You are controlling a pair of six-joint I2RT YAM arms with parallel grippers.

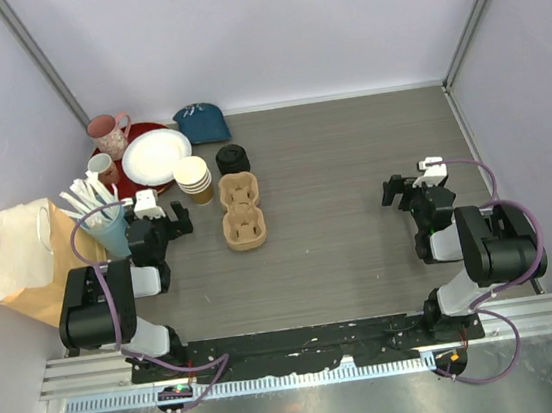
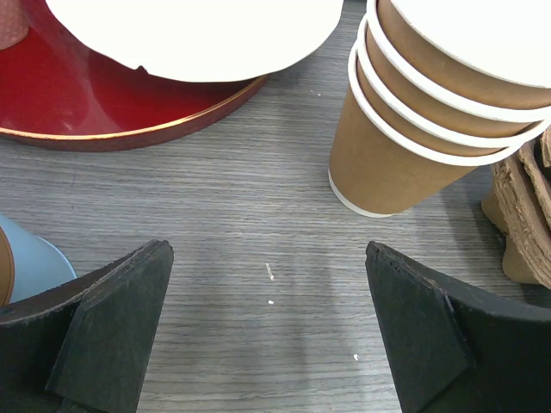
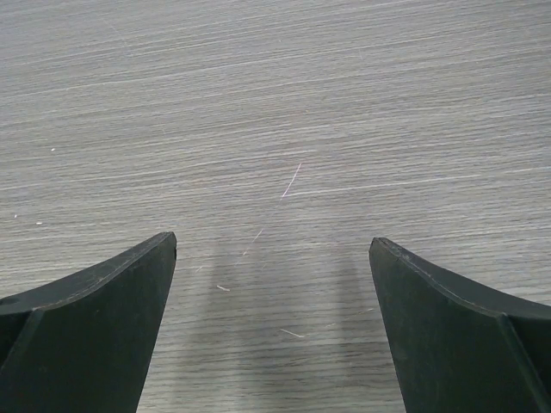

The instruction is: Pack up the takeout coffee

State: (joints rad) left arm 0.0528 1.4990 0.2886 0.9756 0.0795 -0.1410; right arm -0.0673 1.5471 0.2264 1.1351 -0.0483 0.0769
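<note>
**A:** First entry?

**B:** Stack of paper cups (image 1: 193,179). Several are nested one inside another, with tan-brown walls, white rolled rims and a cream interior. The top cup is open. The stack stands upright on the table, its base flat on the wood grain. It sits just right of the red tray (image 1: 116,178), clear of the tray's edge, and at the far left corner of the cardboard cup carrier (image 1: 241,211). Whether it touches the carrier cannot be told.

**A:** Second entry?

**B:** Stack of black lids (image 1: 233,158). They are round plastic lids, piled flat and level. The stack lies on the table just beyond the carrier's far end, to the right of the cups and apart from them.
</note>
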